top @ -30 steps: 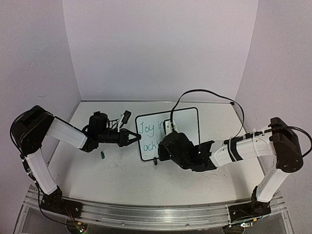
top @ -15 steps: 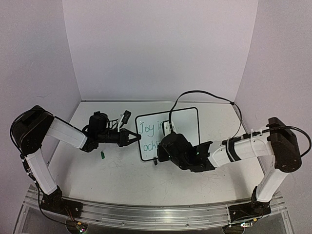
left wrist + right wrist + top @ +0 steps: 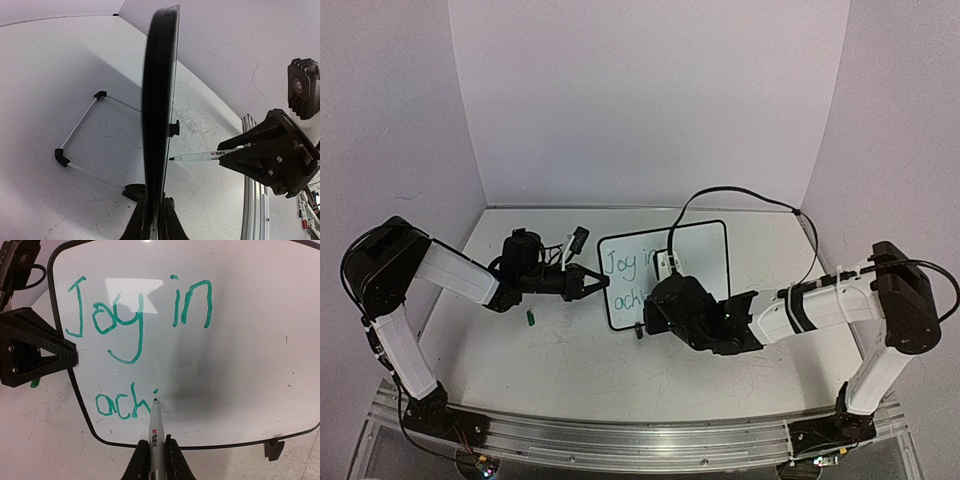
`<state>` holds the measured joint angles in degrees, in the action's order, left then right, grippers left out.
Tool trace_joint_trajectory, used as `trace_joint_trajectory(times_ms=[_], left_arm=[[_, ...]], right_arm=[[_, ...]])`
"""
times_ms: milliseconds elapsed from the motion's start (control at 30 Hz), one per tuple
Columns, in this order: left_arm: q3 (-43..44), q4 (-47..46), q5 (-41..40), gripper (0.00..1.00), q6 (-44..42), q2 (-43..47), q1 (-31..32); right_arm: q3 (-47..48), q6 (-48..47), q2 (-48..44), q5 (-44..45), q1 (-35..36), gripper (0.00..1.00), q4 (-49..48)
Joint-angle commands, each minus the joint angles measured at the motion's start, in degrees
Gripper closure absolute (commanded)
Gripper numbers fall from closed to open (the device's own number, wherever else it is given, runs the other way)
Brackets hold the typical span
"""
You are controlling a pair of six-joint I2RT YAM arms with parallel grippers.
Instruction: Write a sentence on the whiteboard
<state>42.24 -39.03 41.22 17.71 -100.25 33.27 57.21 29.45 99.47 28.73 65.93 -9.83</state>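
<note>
Whiteboard (image 3: 692, 252): on the desk (image 3: 570, 350) between the two arms.
Left pincer (image 3: 603, 282): clamped on the whiteboard's left edge.
Right pincer (image 3: 154, 456): closed on a white marker (image 3: 155, 427), at the board's lower edge.
Marker tip: touching the board beside the "i" of "achi".
Sentence (image 3: 140, 325): green, "Joy in" above "achi".

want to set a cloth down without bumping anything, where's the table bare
Bare: the front strip of table between the arm bases and the whiteboard, and the back right corner. Crowded: mid-table, where left fingers clamp the board and right fingers hold the marker.
</note>
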Motion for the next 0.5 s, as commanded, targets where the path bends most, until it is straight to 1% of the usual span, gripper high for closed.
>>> trace_joint_trajectory(times_ms=[0,467], left_arm=[[1.15,-0.35,0.65,1.0,-1.62,1.01,0.66],[1.15,-0.29,0.6,1.0,-1.63,1.02,0.66]], right_arm=[[0.93,0.2,0.04,1.06,0.34,1.0,-0.27],[1.73,0.11,2.13,1.76,0.25,1.0,0.14]])
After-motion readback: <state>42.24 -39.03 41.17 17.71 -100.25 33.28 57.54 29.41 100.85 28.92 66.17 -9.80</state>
